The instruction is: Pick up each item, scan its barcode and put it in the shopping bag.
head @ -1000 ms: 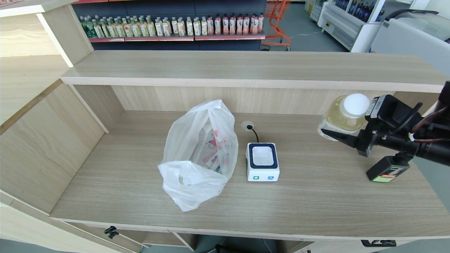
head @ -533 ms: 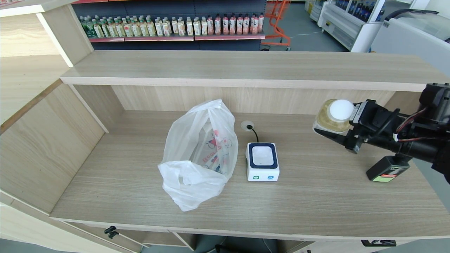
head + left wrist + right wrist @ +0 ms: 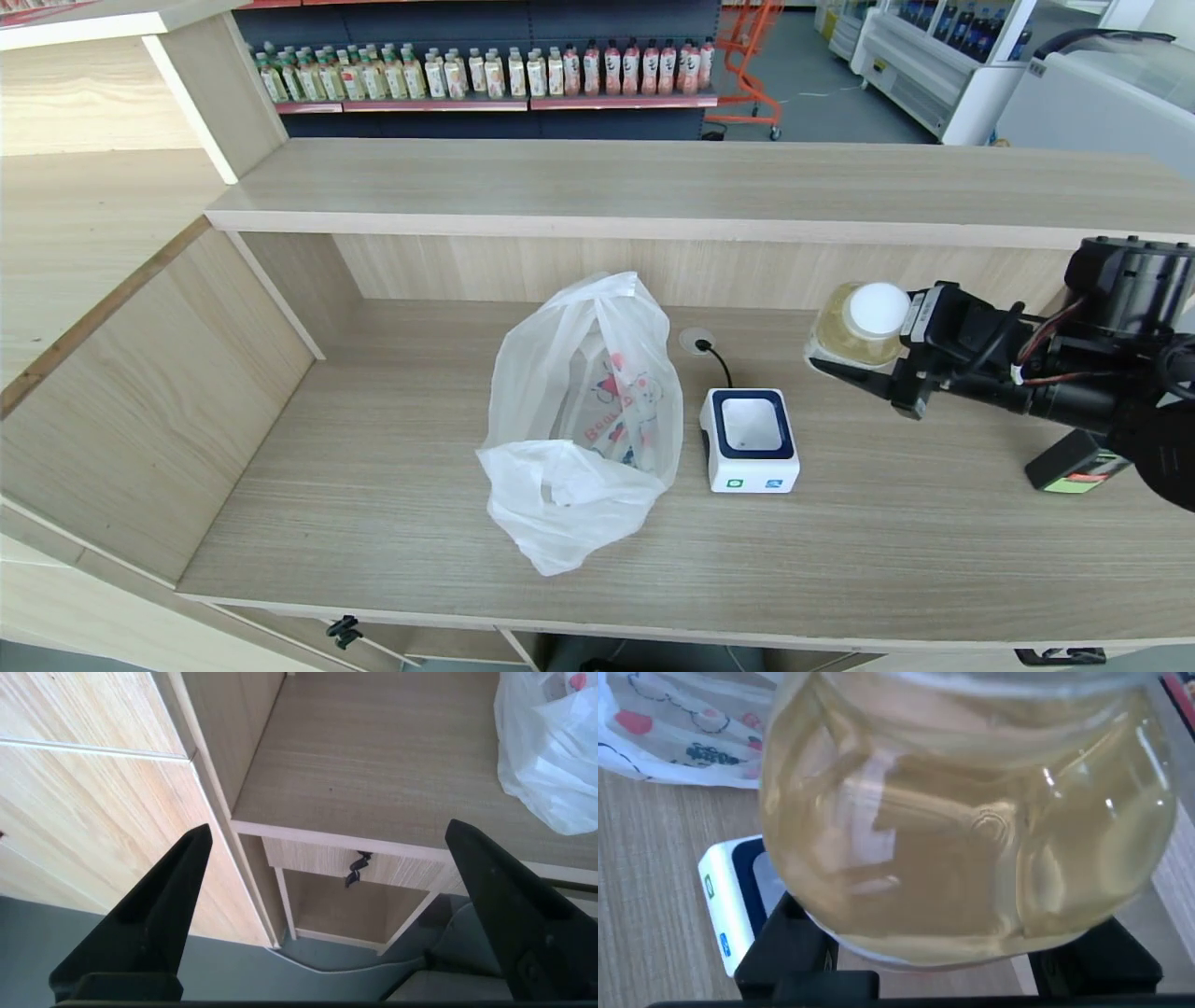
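— Bottle (image 3: 845,341) update? Where is it compared with a second ago?
— Held in the right gripper (image 3: 850,362), jaws clamped on its yellow body, white cap up, lifted off the table (image 3: 373,485). A second ago it hung by the table's right edge. Now it's been carried in toward the middle, much nearer the scanner (image 3: 752,439) but short of it, on the back-edge side.
— Whole picture slid too, though?
— Yes, the head camera turned, so the bag and scanner didn't really move. The bottle-to-scanner gap shrank, and that's real arm motion.
— Wrist agrees?
— Right wrist view: bottle (image 3: 971,831) up close, scanner (image 3: 738,896) beyond it, not yet beneath.
— Meaning for the task?
— Pick done, scan step under way, I'd judge. No barcode visible, so can't tell if it faces the window. Shopping bag (image 3: 583,420) stands mid-table just beside the scanner, nothing to be seen inside yet. Dark box (image 3: 1074,464) waits near the right edge, probably next.
— Left side?
— Left gripper (image 3: 329,829): jaws wide, nothing held, hanging off the table's front edge near the left corner.
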